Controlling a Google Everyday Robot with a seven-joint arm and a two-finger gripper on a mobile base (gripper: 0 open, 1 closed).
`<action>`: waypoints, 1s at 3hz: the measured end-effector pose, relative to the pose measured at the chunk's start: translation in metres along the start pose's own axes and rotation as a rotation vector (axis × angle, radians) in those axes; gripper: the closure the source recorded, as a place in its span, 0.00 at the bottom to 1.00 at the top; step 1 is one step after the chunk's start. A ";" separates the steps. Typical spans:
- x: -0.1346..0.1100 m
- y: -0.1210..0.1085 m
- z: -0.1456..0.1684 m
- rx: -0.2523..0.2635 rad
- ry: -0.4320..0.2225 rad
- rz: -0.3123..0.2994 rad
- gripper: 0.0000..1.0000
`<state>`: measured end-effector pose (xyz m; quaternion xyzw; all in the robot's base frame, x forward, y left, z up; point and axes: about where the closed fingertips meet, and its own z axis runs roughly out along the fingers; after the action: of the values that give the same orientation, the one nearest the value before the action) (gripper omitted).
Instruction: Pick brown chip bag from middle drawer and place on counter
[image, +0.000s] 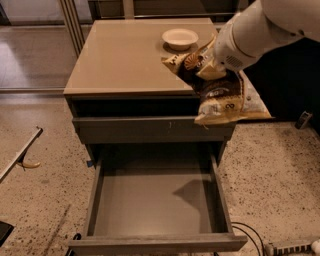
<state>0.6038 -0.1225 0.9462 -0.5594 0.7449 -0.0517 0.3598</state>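
My gripper (202, 65) is shut on the brown chip bag (216, 90) and holds it in the air over the right front part of the counter (120, 60). The bag hangs down from the gripper, its dark brown middle and cream lower end dangling past the counter's front edge. The white arm comes in from the upper right. The middle drawer (155, 200) is pulled out below, and its grey floor shows only the arm's shadow.
A white bowl (180, 37) stands at the back right of the counter, just behind the gripper. A closed grey drawer front (150, 129) sits above the open drawer. Speckled floor lies around the cabinet, with cables at the lower right.
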 end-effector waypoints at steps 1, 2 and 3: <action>-0.044 -0.033 0.010 0.023 -0.030 0.010 1.00; -0.084 -0.049 0.033 0.016 -0.074 0.012 1.00; -0.110 -0.056 0.053 -0.003 -0.111 0.021 1.00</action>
<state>0.6921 -0.0299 0.9867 -0.5543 0.7296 -0.0155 0.4003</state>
